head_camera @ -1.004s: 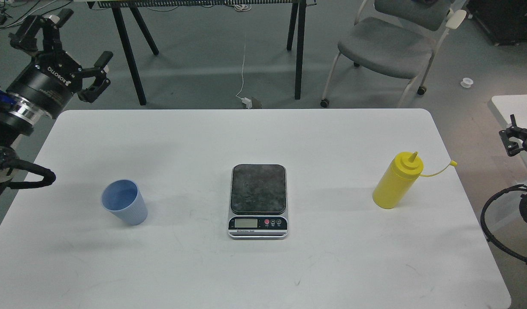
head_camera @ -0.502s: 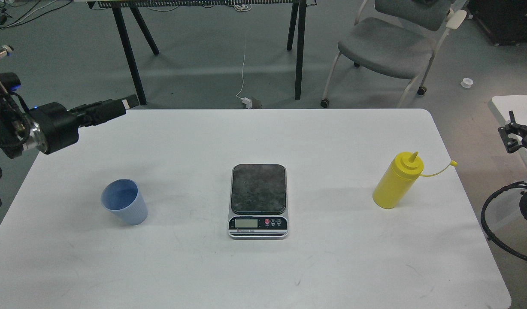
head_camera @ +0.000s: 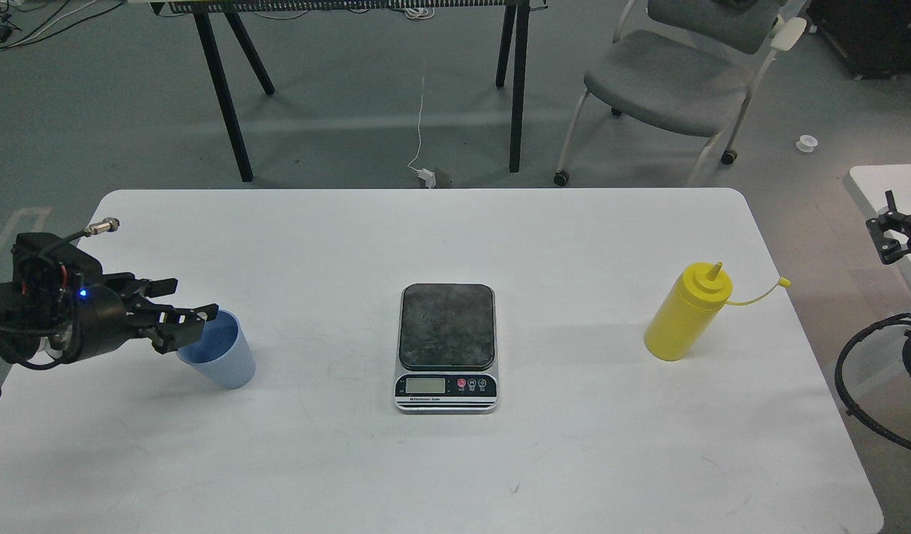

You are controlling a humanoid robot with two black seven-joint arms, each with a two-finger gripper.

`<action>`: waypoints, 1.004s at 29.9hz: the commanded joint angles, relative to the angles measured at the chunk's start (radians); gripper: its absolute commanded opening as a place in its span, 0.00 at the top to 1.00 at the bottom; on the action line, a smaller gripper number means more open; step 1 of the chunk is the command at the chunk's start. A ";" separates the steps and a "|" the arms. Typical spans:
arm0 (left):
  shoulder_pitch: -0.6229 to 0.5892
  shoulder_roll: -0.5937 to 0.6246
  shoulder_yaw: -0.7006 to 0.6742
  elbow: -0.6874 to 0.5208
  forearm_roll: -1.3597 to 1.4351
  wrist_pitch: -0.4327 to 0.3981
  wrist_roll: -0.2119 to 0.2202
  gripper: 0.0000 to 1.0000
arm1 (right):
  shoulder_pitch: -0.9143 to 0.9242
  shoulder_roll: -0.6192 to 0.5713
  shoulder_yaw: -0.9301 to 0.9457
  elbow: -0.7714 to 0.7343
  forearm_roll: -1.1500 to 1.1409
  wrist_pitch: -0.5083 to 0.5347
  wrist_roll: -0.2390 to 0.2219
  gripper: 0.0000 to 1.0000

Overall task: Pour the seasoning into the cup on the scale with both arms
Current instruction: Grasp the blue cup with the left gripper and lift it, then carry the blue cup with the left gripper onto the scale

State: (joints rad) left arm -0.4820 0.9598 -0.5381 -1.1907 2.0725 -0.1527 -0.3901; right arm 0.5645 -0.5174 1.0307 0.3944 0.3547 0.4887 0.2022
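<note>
Our left gripper (head_camera: 185,315) has its two fingers apart, one tip over the far left rim of the blue cup (head_camera: 219,361), the other just behind; nothing is clamped. The left arm reaches in slanting down from the left edge. The scale (head_camera: 446,347) sits mid-table, its plate bare, well right of the cup. The yellow bottle (head_camera: 686,313) stands far right, cap dangling on its tether. Our right gripper (head_camera: 892,239) hangs off the table's right side; it is fully open.

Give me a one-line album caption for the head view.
Left claw open at the blue cup; scale and yellow bottle wait.
</note>
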 commanded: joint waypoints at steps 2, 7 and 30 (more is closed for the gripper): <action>0.003 -0.019 0.045 0.039 -0.003 0.001 -0.003 0.44 | 0.000 0.002 -0.001 0.000 0.000 0.000 0.000 0.00; 0.000 -0.038 0.075 0.063 -0.009 0.001 -0.004 0.68 | 0.000 0.003 -0.003 -0.002 0.000 0.000 0.000 0.00; -0.441 -0.154 0.073 -0.138 -0.135 -0.336 -0.066 0.99 | -0.005 -0.001 0.002 -0.009 0.000 0.000 0.005 0.00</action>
State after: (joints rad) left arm -0.8225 0.8881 -0.4668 -1.2941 1.9327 -0.4628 -0.4850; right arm 0.5601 -0.5183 1.0311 0.3849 0.3533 0.4887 0.2071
